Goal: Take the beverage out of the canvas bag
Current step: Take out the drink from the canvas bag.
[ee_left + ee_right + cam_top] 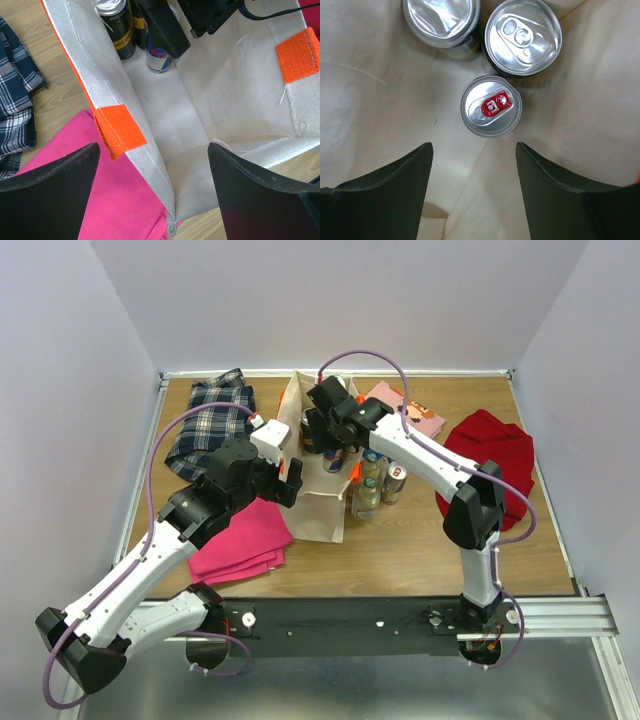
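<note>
**3 cans standing in the bag, both grippers open**

The canvas bag (322, 502) stands upright mid-table with its mouth open; the right gripper (473, 147) hangs inside it, fingers apart and clamped on nothing. Just beyond its fingertips, a slim can with a red tab (491, 106) stands on the bag floor; 2 more cans are behind it, a wider black can (523, 36) and a foil-topped can (441, 20), all 3 close together.

The left gripper (153, 150) is at the bag's near left corner, fingers spread wide and holding nothing; the bag's side wall with its orange handle patch (119, 131) runs between them.

A folded pink cloth (240, 545) lies against the bag's left side; bottles (368, 490) stand just beside its right.
</note>
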Robot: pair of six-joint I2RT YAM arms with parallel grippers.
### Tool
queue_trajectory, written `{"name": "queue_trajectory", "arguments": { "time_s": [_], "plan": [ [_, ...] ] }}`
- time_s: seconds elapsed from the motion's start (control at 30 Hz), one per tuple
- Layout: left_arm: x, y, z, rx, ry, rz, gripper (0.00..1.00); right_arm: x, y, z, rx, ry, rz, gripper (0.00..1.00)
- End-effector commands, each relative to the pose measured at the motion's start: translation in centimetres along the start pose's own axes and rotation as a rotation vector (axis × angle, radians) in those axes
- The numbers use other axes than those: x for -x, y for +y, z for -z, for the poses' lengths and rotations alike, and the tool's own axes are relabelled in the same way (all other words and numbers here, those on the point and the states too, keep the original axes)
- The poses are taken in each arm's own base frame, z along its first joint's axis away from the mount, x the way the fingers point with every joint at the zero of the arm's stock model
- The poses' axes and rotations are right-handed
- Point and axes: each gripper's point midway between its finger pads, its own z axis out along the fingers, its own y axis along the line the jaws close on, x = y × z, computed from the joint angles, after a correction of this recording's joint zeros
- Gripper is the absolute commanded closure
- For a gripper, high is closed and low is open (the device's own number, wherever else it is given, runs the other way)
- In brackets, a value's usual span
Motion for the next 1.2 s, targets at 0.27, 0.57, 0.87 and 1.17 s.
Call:
{"name": "queue_trajectory", "arguments": {
  "time_s": [0.27, 0.57, 0.87, 1.17],
  "plan": [
    [0.4, -0.2, -0.6, -0.014, -0.011, -0.029, 0.01, 2.4, -0.5, -1.2, -0.013, -0.069, 0.044, 0.17],
    [0.2, 0.0, -1.0, -0.003, -0.002, -0.039, 0.01, 1.0, -1.3, -2.9, -0.079, -0.026, 0.076, 0.17],
    [-0.2, 0.4, -1.4, 0.019, 0.015, -0.054, 0.01, 0.2, -1.9, -4.1, -0.108, -0.045, 0.075, 0.17],
    [-0.4, 0.6, -1.7, 0.027, 0.022, -0.056, 0.01, -0.7, -1.5, -5.6, -0.102, -0.023, 0.084, 0.17]
  ]
}}
